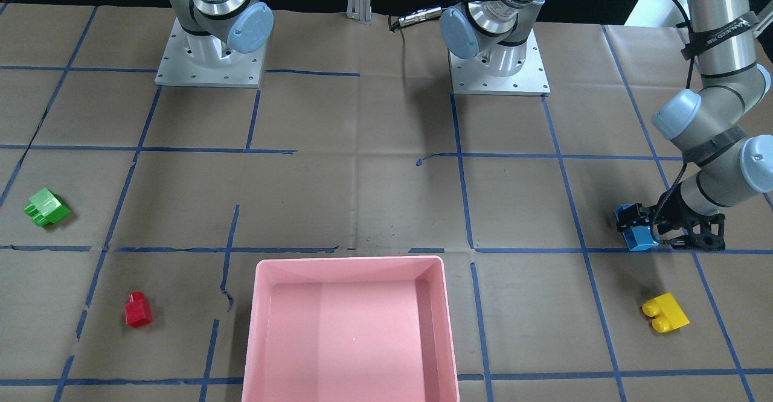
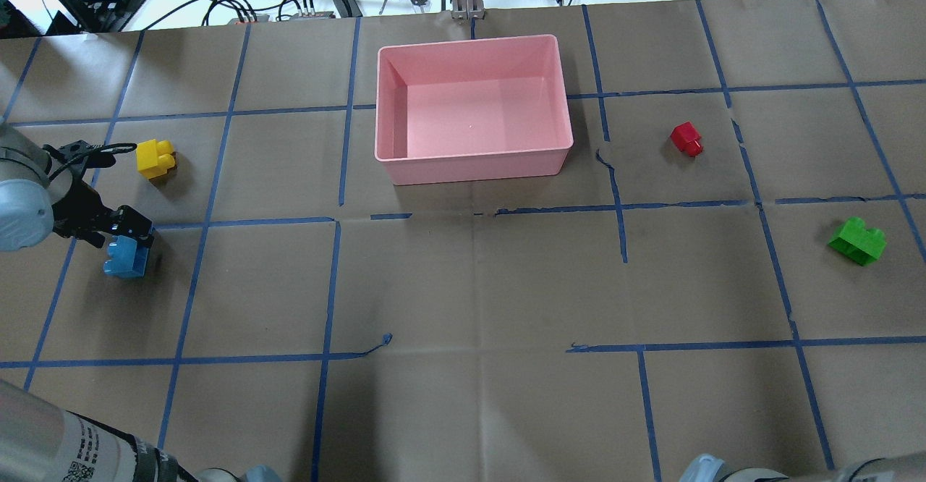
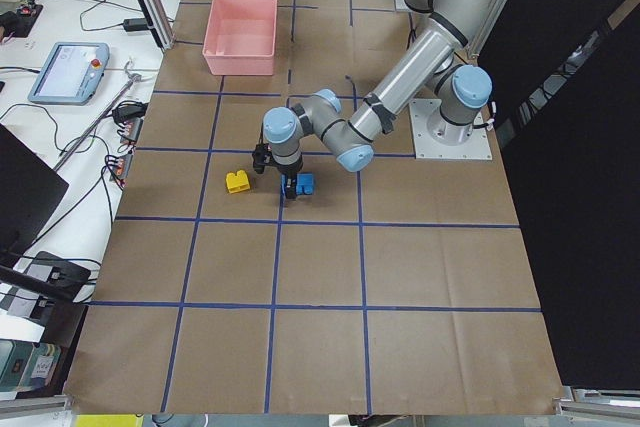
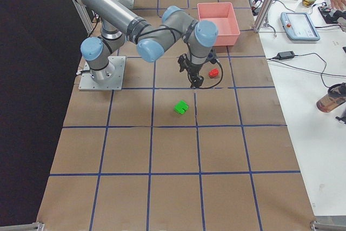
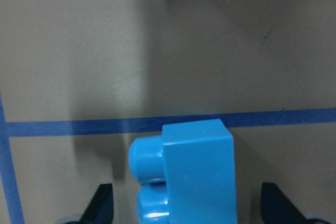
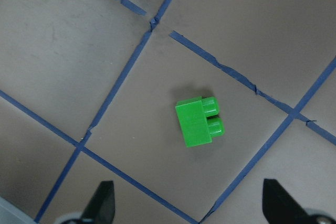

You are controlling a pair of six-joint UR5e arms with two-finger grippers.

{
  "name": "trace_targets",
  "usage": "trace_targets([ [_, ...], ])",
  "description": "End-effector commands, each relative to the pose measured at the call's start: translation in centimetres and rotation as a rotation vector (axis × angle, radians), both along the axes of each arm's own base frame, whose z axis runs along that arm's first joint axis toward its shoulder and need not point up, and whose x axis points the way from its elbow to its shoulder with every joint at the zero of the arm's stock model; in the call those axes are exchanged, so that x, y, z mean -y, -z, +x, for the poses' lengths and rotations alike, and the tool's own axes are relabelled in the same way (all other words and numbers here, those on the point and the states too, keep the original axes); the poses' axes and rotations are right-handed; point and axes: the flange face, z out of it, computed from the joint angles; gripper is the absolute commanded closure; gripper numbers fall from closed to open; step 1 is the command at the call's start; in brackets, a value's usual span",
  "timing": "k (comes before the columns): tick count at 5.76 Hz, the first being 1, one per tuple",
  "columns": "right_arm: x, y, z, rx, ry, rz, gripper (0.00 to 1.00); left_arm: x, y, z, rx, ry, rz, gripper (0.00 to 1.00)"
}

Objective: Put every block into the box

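Yellow block [image 2: 155,158] lies near blue block [image 2: 124,259], which left fingers [image 5: 103,204] straddle.

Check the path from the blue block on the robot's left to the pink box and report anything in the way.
Nothing visible blocks it. Between the blue block and the box there is only bare table. The yellow block sits off to one side of that line, not on it.
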Motion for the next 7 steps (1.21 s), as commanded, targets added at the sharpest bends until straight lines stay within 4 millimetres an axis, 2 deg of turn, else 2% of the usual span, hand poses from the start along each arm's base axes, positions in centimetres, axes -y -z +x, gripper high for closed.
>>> trace_targets([
  [1, -0.8, 9.2, -0.5, -0.049, -0.026, -0.029, 0.00, -0.1, 0.3, 0.0, -0.002, 0.006, 0.005, 0.17],
  [2, -2.3, 12.9, 0.8, -0.067, -0.063, -0.060, 0.00, -0.1, 0.3, -0.1, -0.004, 0.002, 0.006, 0.55],
  [3, -3.2, 15.0, 1.7, -0.087, -0.187, -0.105, 0.00, -0.2, -0.1, -0.1, -0.002, 0.001, 0.003, 0.84],
  [4, -4.1, 16.4, 2.4, -0.074, -0.211, -0.097, 0.00, -0.1, -0.9, -0.3, -0.004, 0.001, 0.003, 1.00],
  [5, -4.0, 17.9, 2.3, -0.065, -0.212, -0.087, 0.00, 0.4, -2.2, -1.2, -0.021, 0.008, 0.013, 1.00],
  [6, -3.4, 19.5, 1.8, -0.082, -0.213, -0.098, 0.00, 1.9, -4.6, -3.2, -0.073, 0.004, -0.010, 1.00],
  [7, -3.2, 19.8, 1.6, -0.089, -0.213, -0.103, 0.00, 3.7, -7.3, -5.1, -0.108, 0.003, -0.023, 1.00],
])
